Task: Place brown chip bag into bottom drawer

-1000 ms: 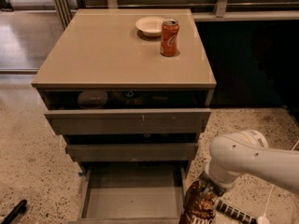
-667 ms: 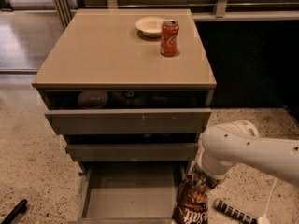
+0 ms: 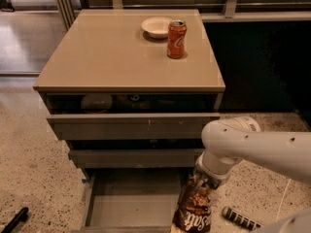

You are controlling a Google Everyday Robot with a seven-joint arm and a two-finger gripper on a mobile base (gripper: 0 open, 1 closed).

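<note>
The brown chip bag (image 3: 193, 208) hangs upright over the right side of the bottom drawer (image 3: 121, 205), which stands pulled out at the foot of the cabinet. My gripper (image 3: 200, 183) comes down from the white arm and is shut on the bag's top end. The bag's lower end runs past the frame's bottom edge. Whether the bag touches the drawer's floor or side, I cannot tell.
On the cabinet top (image 3: 112, 52) stand an orange soda can (image 3: 176, 39) and a white bowl (image 3: 156, 26). Two grey drawer fronts (image 3: 131, 126) sit above the open one. A striped dark object (image 3: 239, 218) lies on the speckled floor right of the drawer; a black item (image 3: 14, 219) lies at bottom left.
The arm has carried the bag left, from beside the drawer's right side to over its right part.
</note>
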